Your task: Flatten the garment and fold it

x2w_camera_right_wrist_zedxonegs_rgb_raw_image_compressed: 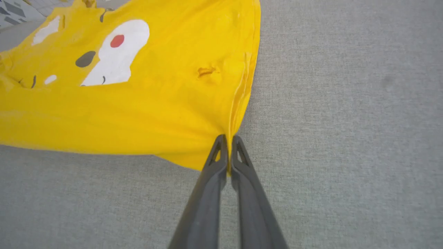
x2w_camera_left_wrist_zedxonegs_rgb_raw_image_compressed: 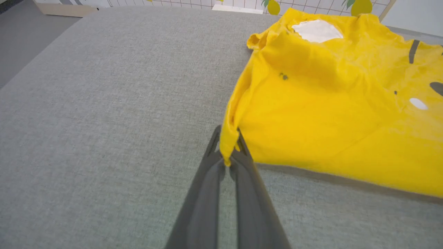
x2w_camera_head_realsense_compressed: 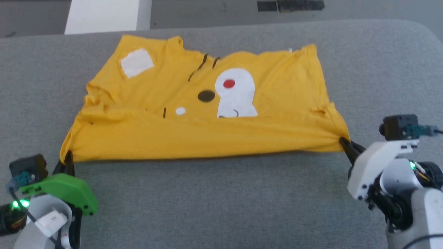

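The garment point(x2w_camera_head_realsense_compressed: 193, 135) lies spread on the padded surface point(x2w_camera_head_realsense_compressed: 221, 197), about midway between its left and right sides. A near band of its cloth overlaps the lower part of the print. The left gripper point(x2w_camera_head_realsense_compressed: 67, 159) pinches the garment's near left corner, and the right gripper point(x2w_camera_head_realsense_compressed: 344, 142) pinches its near right corner. A panel point(x2w_camera_head_realsense_compressed: 104, 15) stands behind the surface's far left edge.

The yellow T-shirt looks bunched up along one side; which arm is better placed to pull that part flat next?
Probably the left. Its jaws grip the T-shirt at the near corner of the bunched side; the right jaws pinch the opposite, smoother corner.
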